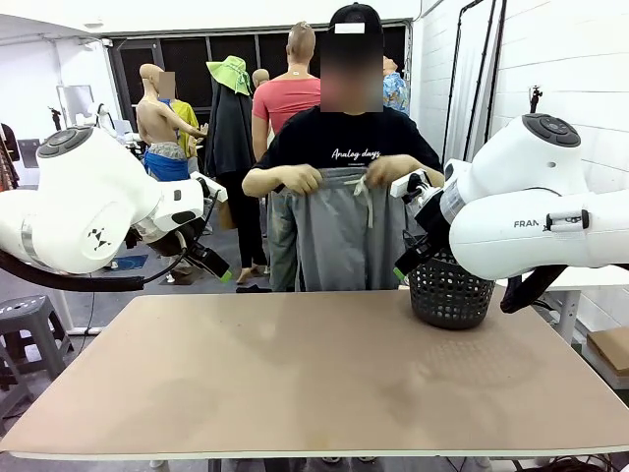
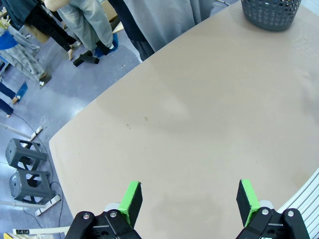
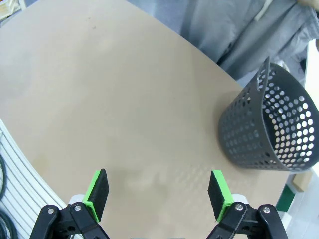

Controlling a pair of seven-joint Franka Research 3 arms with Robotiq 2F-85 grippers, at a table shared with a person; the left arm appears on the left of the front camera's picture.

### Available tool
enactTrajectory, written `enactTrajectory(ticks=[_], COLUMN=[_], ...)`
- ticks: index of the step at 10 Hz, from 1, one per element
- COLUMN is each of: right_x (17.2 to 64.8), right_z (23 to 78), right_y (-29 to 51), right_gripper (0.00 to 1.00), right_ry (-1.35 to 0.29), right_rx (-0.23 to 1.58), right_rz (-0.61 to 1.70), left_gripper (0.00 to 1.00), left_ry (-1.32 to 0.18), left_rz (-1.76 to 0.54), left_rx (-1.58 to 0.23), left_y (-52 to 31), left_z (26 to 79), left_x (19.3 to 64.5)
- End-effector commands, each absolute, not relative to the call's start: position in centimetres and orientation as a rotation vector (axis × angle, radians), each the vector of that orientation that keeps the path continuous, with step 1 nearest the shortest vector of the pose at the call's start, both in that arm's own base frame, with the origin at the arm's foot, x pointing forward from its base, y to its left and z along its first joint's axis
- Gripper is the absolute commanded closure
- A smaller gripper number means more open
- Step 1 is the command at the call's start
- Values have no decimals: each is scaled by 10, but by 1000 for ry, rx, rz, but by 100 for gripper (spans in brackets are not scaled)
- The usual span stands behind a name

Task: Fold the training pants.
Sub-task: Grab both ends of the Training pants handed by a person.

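Note:
A person at the far side of the table holds the light grey training pants (image 1: 346,231) up by the waistband with both hands, legs hanging behind the table edge. The pants' cloth also shows at the top of the left wrist view (image 2: 164,15) and the right wrist view (image 3: 259,35). My left gripper (image 1: 222,271) hovers open above the table's far left; its green pads (image 2: 130,201) stand wide apart with nothing between them. My right gripper (image 1: 403,267) hangs open beside the basket, and its pads (image 3: 97,194) are spread over bare tabletop.
A black mesh basket (image 1: 450,290) stands on the far right of the tan table (image 1: 295,383); it appears in both wrist views (image 2: 271,12) (image 3: 269,124). Grey stools (image 2: 25,169) sit on the floor off the table's left. Mannequins stand farther back.

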State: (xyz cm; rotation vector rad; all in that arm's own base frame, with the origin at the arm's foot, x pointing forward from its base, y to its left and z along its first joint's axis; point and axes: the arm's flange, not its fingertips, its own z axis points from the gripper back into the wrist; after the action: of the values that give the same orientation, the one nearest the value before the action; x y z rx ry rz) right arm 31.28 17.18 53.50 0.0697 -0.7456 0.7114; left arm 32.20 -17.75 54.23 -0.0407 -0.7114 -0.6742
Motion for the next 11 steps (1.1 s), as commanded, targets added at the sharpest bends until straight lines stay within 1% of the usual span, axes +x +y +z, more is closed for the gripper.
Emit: enactTrajectory(ticks=[1, 11], right_x=[313, 313], right_z=[535, 535], right_y=[172, 172], right_gripper=[0, 0], right_ry=[-744, -744], right_rx=[80, 80], right_rz=[710, 710], left_gripper=[0, 0], left_ry=[-713, -713], left_rz=[-674, -674], left_rx=[-41, -41], left_y=[-178, -178], left_z=[543, 543], left_x=[322, 322])
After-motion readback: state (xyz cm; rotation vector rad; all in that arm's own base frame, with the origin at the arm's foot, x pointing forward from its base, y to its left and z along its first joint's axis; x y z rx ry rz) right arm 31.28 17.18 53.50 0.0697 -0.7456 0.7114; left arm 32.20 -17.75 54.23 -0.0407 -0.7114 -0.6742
